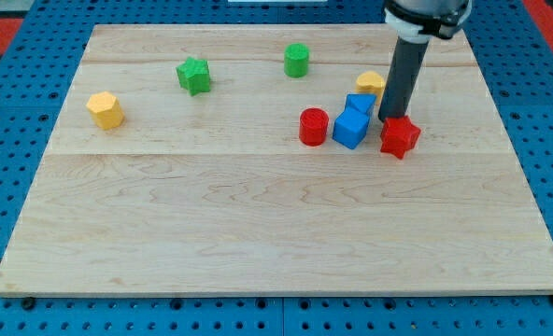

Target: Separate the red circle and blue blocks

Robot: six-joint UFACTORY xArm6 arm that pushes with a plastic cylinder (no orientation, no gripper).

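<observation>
The red star block sits nearest the view's bottom, touching the tool's tip just below and to its right. The tool is a plain dark rod — it holds nothing. Just left of the tip is a blue cube, with a second blue block right behind it. The red circle stands beside the blue cube, farther left. A yellow block peeks out behind the rod. Far left on the wooden tabletop are a green star and a yellow hexagon; a green cylinder stands near the top middle.
</observation>
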